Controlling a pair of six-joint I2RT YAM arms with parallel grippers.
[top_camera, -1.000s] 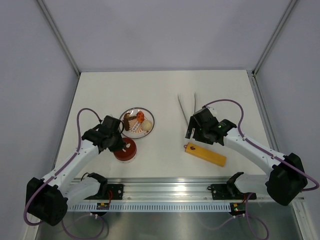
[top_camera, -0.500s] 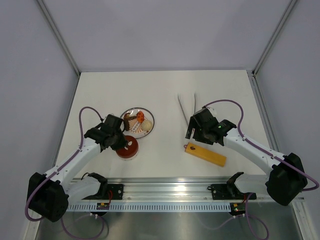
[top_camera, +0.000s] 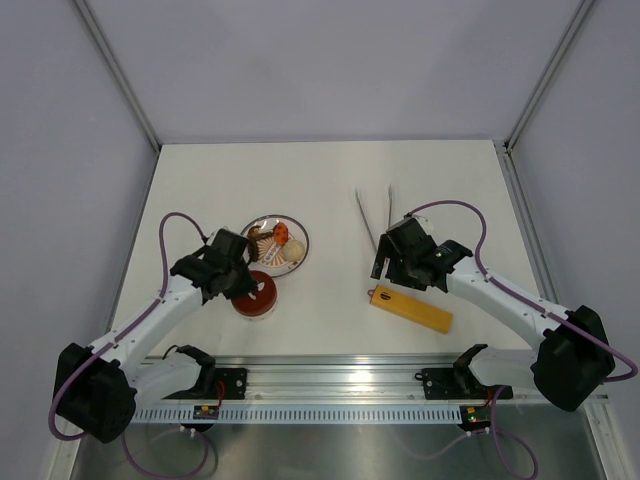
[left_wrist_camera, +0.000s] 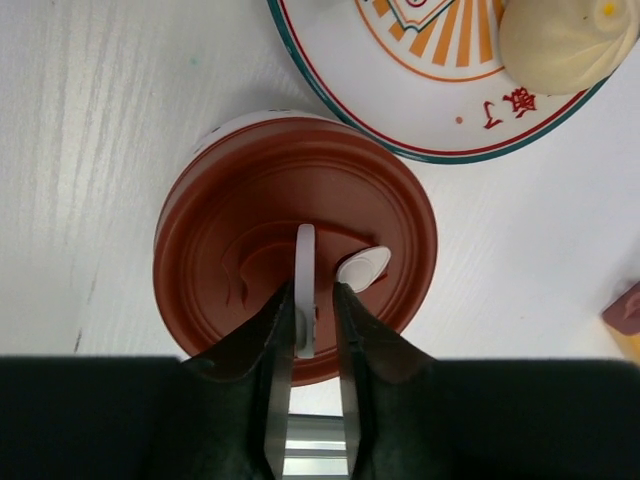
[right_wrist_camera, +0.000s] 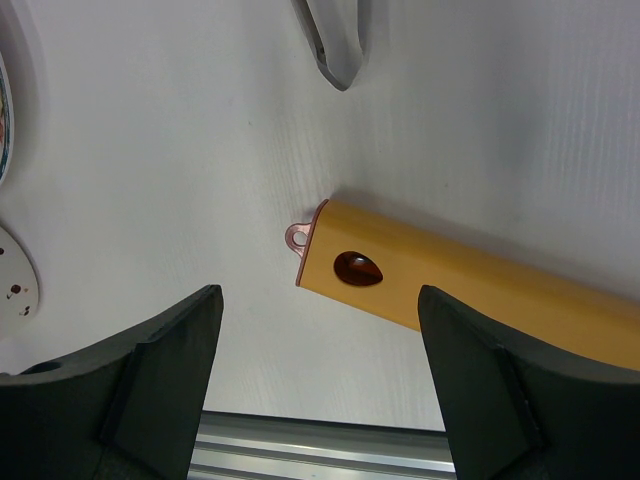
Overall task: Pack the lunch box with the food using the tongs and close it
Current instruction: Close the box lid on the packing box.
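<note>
Since a second ago the left arm has edged toward the plate [top_camera: 276, 216], and the dark-red lid [left_wrist_camera: 250, 230] under it now lies slightly closer to the plate's near rim; the right arm, the tongs and the bar have not shifted. The left gripper [left_wrist_camera: 312, 292] hangs over the lid, its fingers [left_wrist_camera: 282, 330] narrowly apart on either side of the lid's upright white handle [left_wrist_camera: 305, 265]. One finger is right against the handle and a slim gap shows beside the other, so the hold looks slack rather than clamped. The lid covers the lunch box [top_camera: 252, 296], which sits just beside the plate on its near side, almost touching; a pale edge peeks out from under the lid on the plate side. The food [top_camera: 283, 236] is on the plate, brown, orange and cream pieces close together, and a cream bun [left_wrist_camera: 565, 45] lies near the rim. Well to the right of the plate, the right gripper [right_wrist_camera: 318, 295] hovers with its fingers spread wide and nothing between them. It is above the near-plate end of the yellow-orange bar [top_camera: 412, 309]. The tongs [top_camera: 365, 212] lie flat on the table to the right of the plate and beyond that gripper, their arms in a narrow V; only their joined end shows in the right wrist view.
</note>
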